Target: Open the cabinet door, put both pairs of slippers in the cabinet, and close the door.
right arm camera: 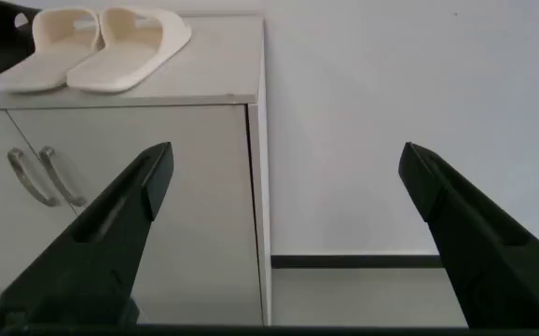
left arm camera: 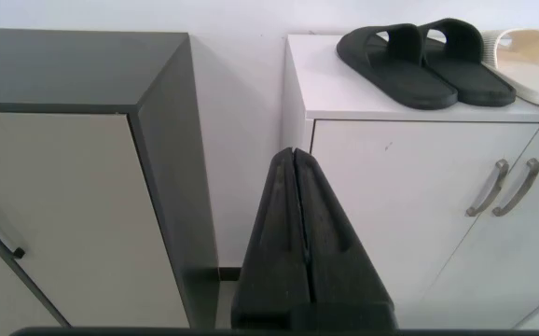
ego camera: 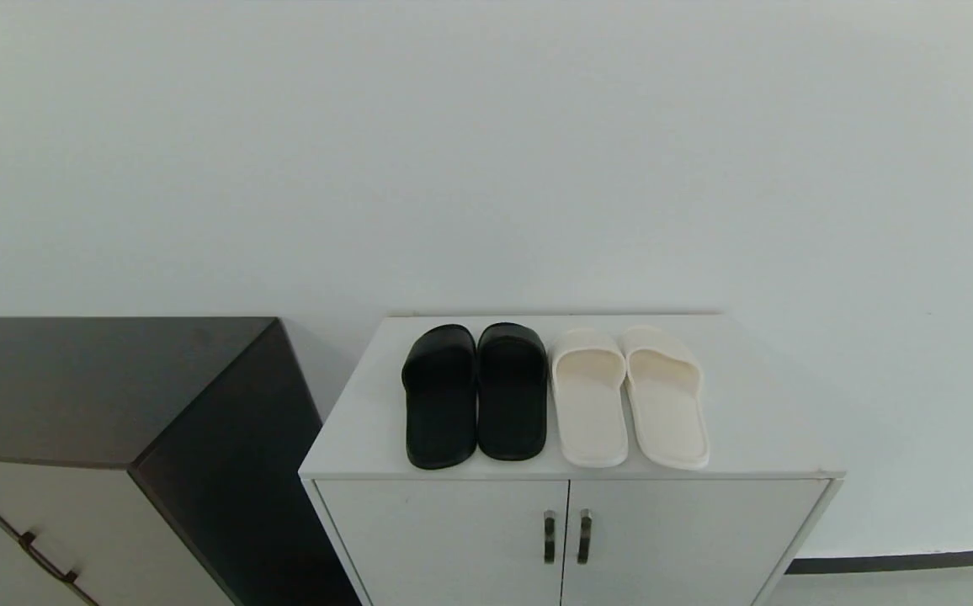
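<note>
Atop white cabinet (ego camera: 352, 438): black slippers (ego camera: 512, 396), cream slippers (ego camera: 592, 404); doors (ego camera: 453, 539) shut, so we judge opening first: pressed-together, empty left claw (left arm camera: 295, 163) or wide-spread, empty right claw (right arm camera: 286, 154) to handle (ego camera: 550, 536).

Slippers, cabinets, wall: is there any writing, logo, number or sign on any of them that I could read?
None: no readable text anywhere. The black slippers, the cream slippers, the white cabinet with its door handles, the dark cabinet and the wall all look plain, with no word, label, number or sign.
</note>
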Robot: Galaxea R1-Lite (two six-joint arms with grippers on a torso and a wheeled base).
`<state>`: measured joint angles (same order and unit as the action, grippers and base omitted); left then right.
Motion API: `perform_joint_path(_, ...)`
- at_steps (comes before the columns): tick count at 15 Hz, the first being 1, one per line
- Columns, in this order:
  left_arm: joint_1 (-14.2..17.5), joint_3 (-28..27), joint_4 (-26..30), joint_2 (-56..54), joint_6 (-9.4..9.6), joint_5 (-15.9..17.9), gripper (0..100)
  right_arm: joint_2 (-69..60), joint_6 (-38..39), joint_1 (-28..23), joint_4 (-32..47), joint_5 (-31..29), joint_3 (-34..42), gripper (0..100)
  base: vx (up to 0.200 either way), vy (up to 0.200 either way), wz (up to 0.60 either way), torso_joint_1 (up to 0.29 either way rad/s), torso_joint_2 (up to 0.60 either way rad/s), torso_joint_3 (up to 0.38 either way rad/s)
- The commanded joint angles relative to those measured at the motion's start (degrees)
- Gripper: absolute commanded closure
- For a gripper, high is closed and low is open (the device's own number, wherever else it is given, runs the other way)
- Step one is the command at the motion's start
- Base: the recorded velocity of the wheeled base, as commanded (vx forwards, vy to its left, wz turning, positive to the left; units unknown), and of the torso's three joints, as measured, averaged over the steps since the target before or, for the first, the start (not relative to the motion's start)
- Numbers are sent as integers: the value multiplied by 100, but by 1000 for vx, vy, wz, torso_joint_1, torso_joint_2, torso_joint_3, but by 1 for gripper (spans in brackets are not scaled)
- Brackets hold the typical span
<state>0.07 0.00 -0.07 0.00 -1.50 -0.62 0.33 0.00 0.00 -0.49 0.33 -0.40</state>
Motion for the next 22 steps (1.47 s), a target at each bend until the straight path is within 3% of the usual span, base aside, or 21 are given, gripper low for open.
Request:
perform_joint_path(1,1,0,-1,0,1,-8,100,1075,1160,9,-118,37,-1876,0,0,0,0,0,0,0)
perform_joint_path(2,1,0,-1,9,1,-8,100,1549,1037,18,110,248,-2289,0,0,0,0,0,0,0)
perform_joint_path(4,1,0,-1,9,1,-8,100,2156,369,18,216,934,-2087,0,0,0,0,0,0,0)
perform_joint_path(6,1,0,-1,0,1,-8,100,2973,448,114,66,1329,-2052,0,0,0,0,0,0,0)
perform_joint_path(8,1,0,-1,9,9,45,100,3799,712,677,-443,1373,-2113,0,0,0,0,0,0,0)
perform_joint_path(9,1,0,-1,0,9,45,100,4511,1187,1406,-927,1189,-2289,0,0,0,0,0,0,0)
perform_joint_path(11,1,0,-1,9,1,45,100,5522,1740,2549,-1384,187,-2605,0,0,0,0,0,0,0)
perform_joint_path(15,1,0,-1,9,1,53,100,6823,1960,4043,-1577,-1255,-3352,0,0,0,0,0,0,0)
perform_joint_path(17,1,0,-1,9,1,71,100,7306,1960,4403,-1568,-1624,-3757,0,0,0,0,0,0,0)
perform_joint_path(19,1,0,-1,0,1,71,100,8079,1969,4729,-1577,-2415,-4231,0,0,0,0,0,0,0)
perform_joint_path(22,1,0,-1,0,1,71,100,9090,2285,4808,-1788,-3197,-4706,0,0,0,0,0,0,0)
